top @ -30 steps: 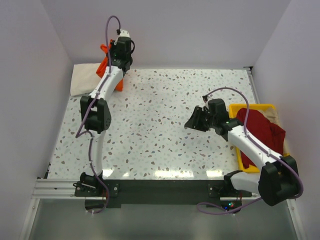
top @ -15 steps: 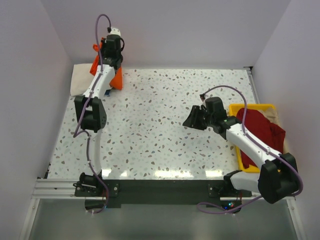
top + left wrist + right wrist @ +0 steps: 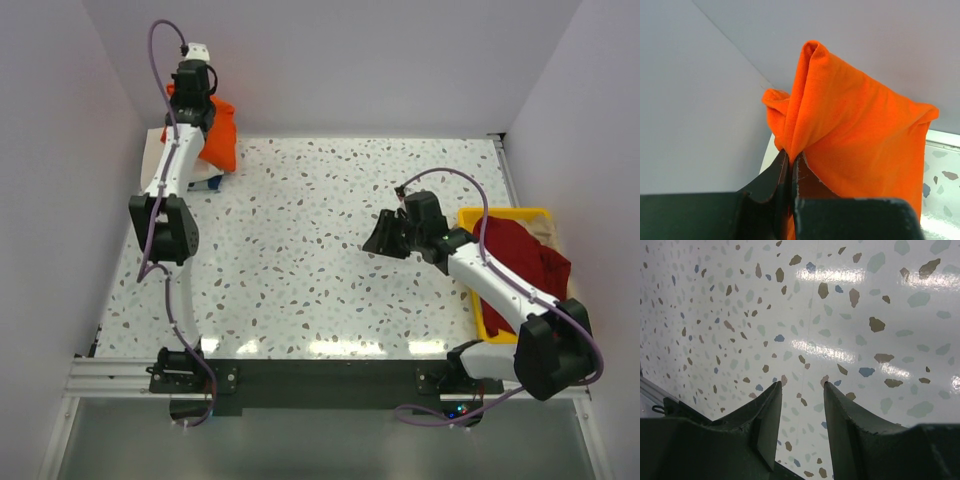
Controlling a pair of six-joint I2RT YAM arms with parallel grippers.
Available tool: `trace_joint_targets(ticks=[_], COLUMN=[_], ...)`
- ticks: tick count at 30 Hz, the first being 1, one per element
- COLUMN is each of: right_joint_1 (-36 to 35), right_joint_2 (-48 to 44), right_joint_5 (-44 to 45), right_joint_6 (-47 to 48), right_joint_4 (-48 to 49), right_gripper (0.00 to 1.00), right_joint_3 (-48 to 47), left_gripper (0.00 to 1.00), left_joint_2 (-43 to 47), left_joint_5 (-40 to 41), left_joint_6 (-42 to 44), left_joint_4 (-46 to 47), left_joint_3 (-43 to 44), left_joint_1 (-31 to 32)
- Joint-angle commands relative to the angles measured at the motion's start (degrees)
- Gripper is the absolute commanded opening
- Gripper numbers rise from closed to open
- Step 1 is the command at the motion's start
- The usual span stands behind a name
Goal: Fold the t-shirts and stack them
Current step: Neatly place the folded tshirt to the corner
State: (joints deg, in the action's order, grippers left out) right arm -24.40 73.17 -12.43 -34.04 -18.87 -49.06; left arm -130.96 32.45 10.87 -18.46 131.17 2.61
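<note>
My left gripper is shut on the bright orange t-shirt and holds it up at the far left corner, over the cream t-shirt, which lies mostly hidden behind the arm. In the left wrist view the orange t-shirt hangs bunched from the closed left gripper. The dark red t-shirt lies heaped in the yellow tray at the right. My right gripper is open and empty above the bare tabletop left of the tray; the right wrist view shows only the right gripper over speckled table.
The walls close in at the back and both sides. A small blue object lies on the table just below the hanging orange cloth. The speckled tabletop lies between the two arms.
My left gripper has swung left and toward the back corner with the orange t-shirt, now over the cream one. My right gripper has edged slightly left and stays open.
</note>
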Motion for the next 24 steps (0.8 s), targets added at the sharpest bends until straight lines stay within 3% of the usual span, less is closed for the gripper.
trace_joint_targets(ticks=[1, 24], right_joint_1=[-1.0, -2.2], right_joint_2=[0.7, 1.7], right_joint_5=[1.8, 2.4], right_joint_6=[-0.4, -0.1], right_joint_4=[0.7, 0.9], right_gripper=[0.43, 0.43], right_joint_3=[-3.1, -3.5], left_gripper=[0.00, 0.00], left_joint_2=[5.3, 7.3], left_joint_5=[-2.8, -5.0], left_joint_6=[-2.5, -3.9], left_joint_4=[2.2, 2.1], left_joint_3=[4.4, 1.6], left_joint_1=[-1.2, -1.7])
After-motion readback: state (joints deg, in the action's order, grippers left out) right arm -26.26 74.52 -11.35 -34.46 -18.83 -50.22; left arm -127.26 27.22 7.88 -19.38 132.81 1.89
